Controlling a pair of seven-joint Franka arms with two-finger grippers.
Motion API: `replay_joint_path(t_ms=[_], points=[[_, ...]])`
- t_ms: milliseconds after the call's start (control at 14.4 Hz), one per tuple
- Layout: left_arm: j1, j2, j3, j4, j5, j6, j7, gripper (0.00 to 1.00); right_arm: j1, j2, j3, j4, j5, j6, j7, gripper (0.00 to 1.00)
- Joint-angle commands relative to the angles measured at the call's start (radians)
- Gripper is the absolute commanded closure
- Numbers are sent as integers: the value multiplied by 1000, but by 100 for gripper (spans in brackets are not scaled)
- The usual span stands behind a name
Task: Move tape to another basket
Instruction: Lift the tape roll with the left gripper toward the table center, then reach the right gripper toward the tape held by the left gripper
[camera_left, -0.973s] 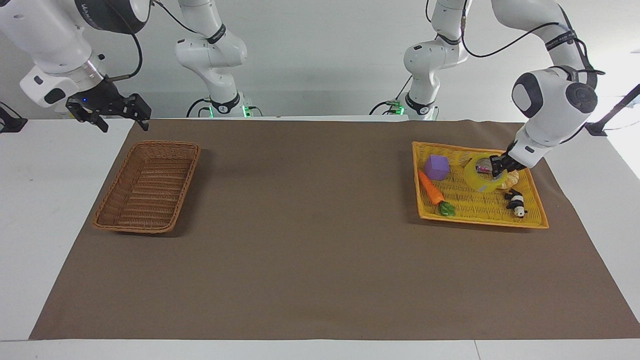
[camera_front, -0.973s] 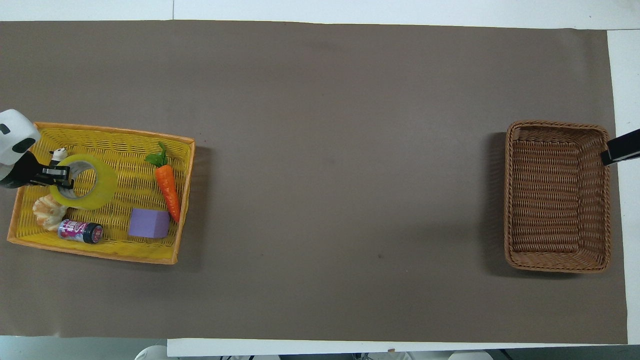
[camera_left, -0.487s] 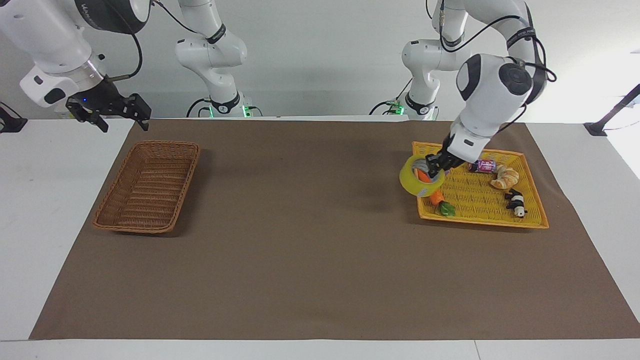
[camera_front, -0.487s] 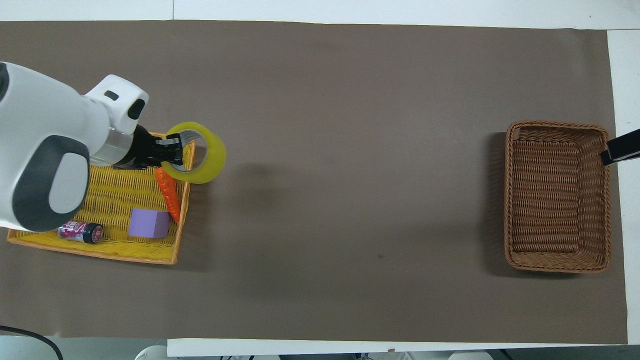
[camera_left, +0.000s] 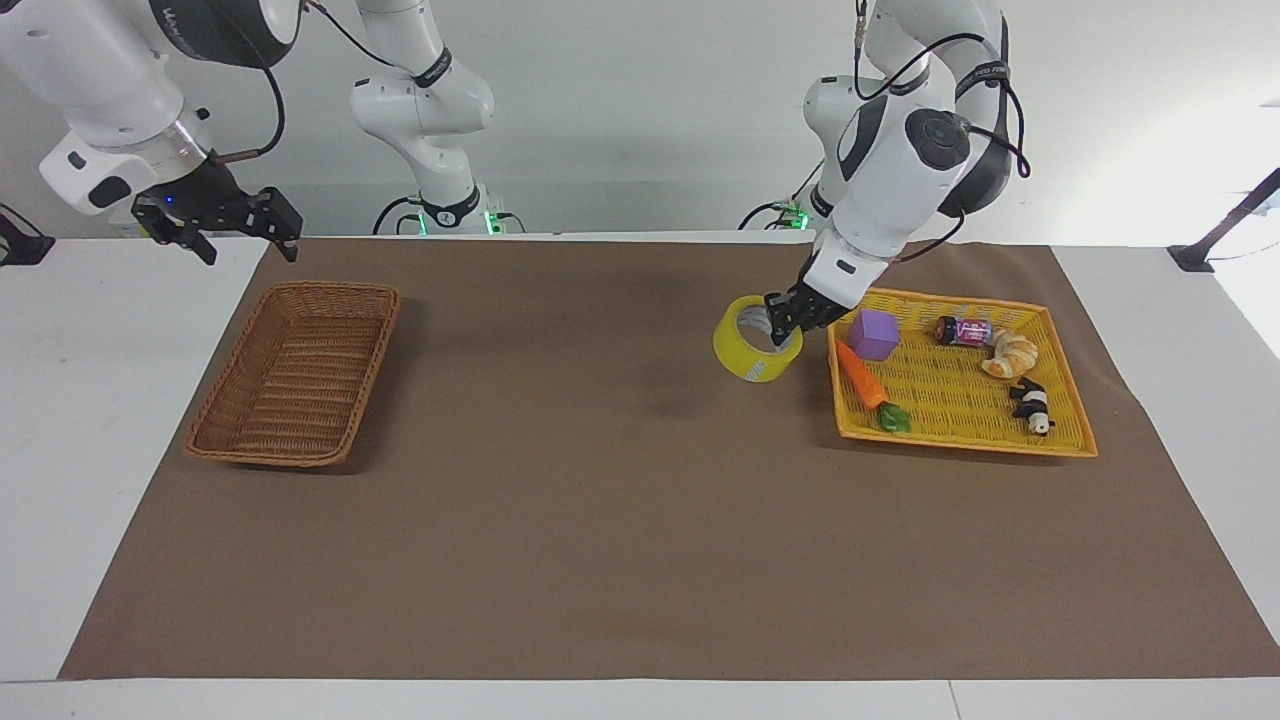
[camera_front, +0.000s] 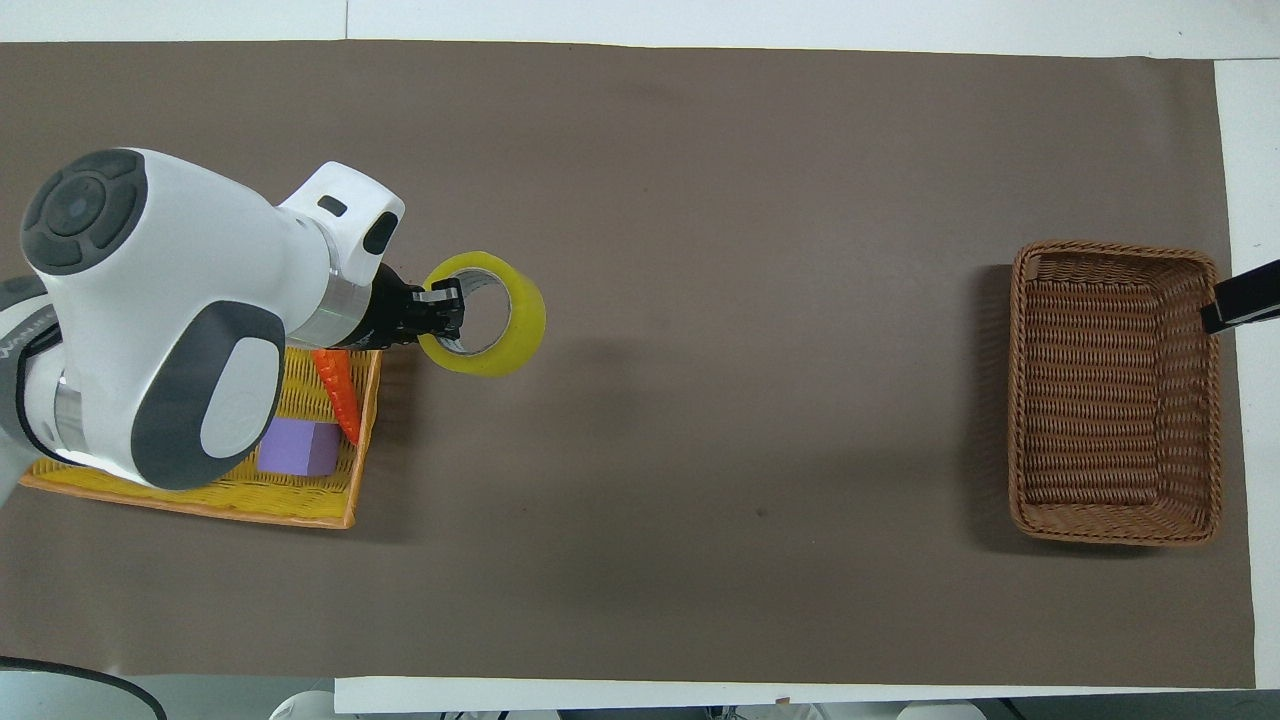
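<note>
Two arms are sharing the worktop (camera_left: 640, 560), but only one is working. The left claw (camera_left: 783, 325) is clamped on the wall of the tape (camera_left: 757, 339), one finger inside the core, and is carrying the roll in the air over the bare brown mat, just clear of the yellow tray (camera_left: 960, 440) on the side facing the basket (camera_left: 297, 372). A second ago the roll was held over that tray above the other items; half a second ago it was crossing the tray's rim over the carrot (camera_left: 862, 376). So the pick is done and the carry is under way, with a long stretch of the mat still separating the tape from the wicker basket at the right arm's end. The right claw (camera_left: 218, 222) is waiting with fingers apart, raised over the worktop close to the basket, unmoved throughout.
</note>
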Motion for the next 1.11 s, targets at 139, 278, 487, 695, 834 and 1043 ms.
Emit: replay_joint_path(t_ms=[139,278,487,695,834,1043], points=[[-16,8,10,22,-17,2,-22,100,32,-33,17,-31,91,-58,-40,1],[-24,8,9,22,-17,2,-23,100,25,-53,14,-103,324,76,-49,1],[-24,8,10,20,-17,2,-23,100,54,-41,17,-201,591,221,-25,1],[-21,8,10,20,-17,5,-22,100,130,2,19,-281,854,386,24,1],[-16,8,10,20,-17,7,-22,100,214,41,19,-331,981,485,26,1],[-16,8,10,19,-17,5,-22,100,355,88,19,-405,1237,669,25,1]])
